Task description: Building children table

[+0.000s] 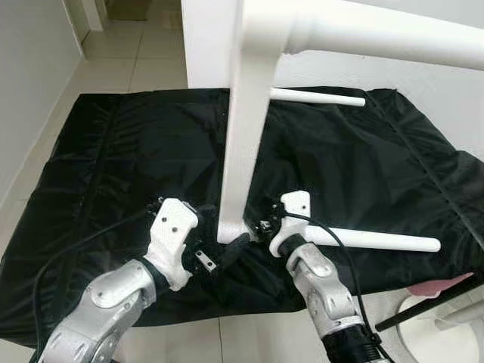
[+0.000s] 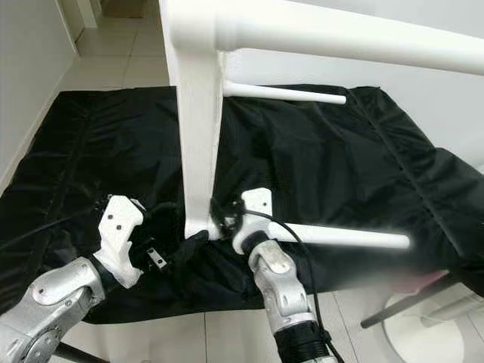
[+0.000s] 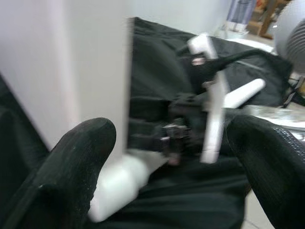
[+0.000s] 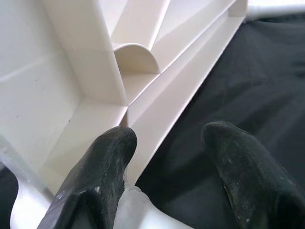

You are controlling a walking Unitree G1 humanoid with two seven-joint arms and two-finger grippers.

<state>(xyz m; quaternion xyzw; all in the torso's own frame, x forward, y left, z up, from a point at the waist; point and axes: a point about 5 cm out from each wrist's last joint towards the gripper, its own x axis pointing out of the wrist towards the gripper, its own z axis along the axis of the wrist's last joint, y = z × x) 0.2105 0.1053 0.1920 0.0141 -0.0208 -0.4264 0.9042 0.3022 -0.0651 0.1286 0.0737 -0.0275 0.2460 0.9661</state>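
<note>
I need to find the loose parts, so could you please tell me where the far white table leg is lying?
In the left eye view, the far table leg lies on the black sheet near its back edge, right of the upright white tabletop.

white table point(image 1: 242, 121) (on edge), black sheet point(image 1: 121, 166)

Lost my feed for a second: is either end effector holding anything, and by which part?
Neither is. Both end effectors, left and right, sit at the white tabletop's lower corner with fingers spread; no closed grip shows.

black sheet point(image 1: 113, 151) spread over a table on pale tiled floor point(image 1: 136, 60).
</note>
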